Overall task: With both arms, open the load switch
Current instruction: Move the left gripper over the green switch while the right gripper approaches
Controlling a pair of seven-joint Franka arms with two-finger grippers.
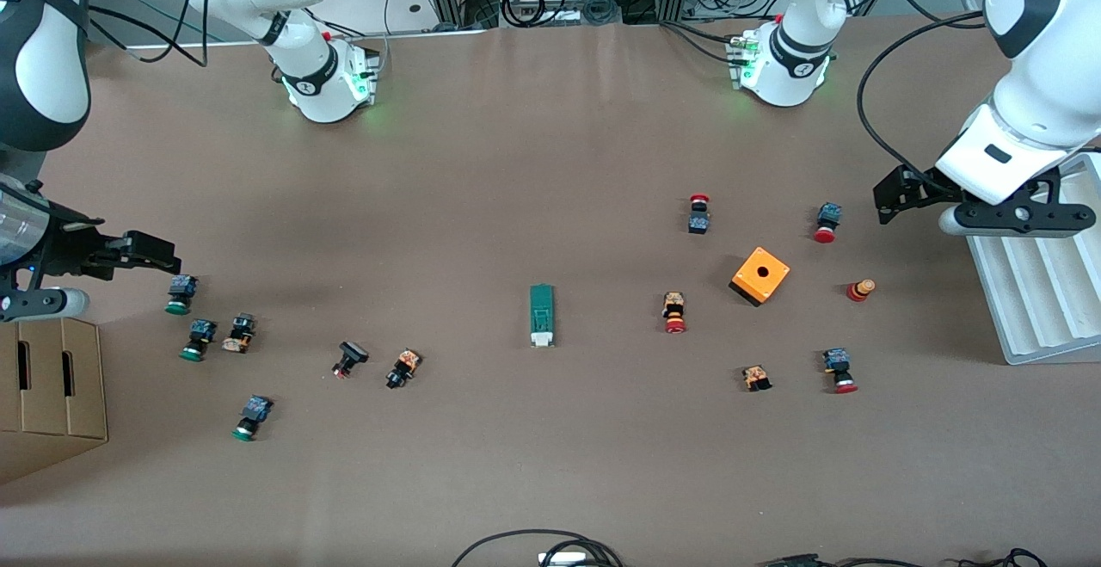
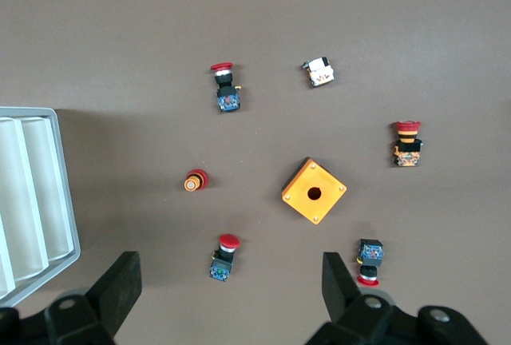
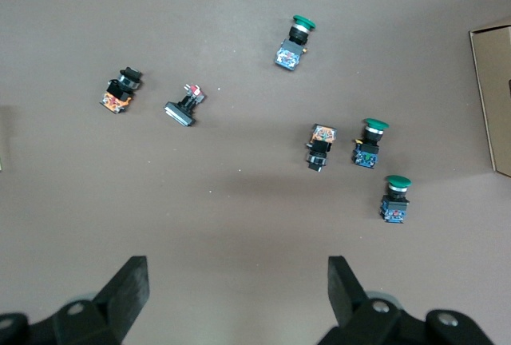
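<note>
Load switch: I see the load switch (image 1: 541, 315) at the centre of the front frame, flat on the table (image 1: 533, 163), white end toward the lower edge, untouched.
Left gripper: my left gripper (image 1: 894, 194) hangs at the right edge of the front frame, jaws spread wide, holding nothing, beside the white tray (image 1: 1045, 309).
Right gripper: my right gripper (image 1: 142, 253) sits at the left edge, jaws wide apart and empty, above the cardboard box (image 1: 47, 391).
Orange box: the orange box (image 1: 760, 275) lies right of centre among red-capped buttons.
</note>
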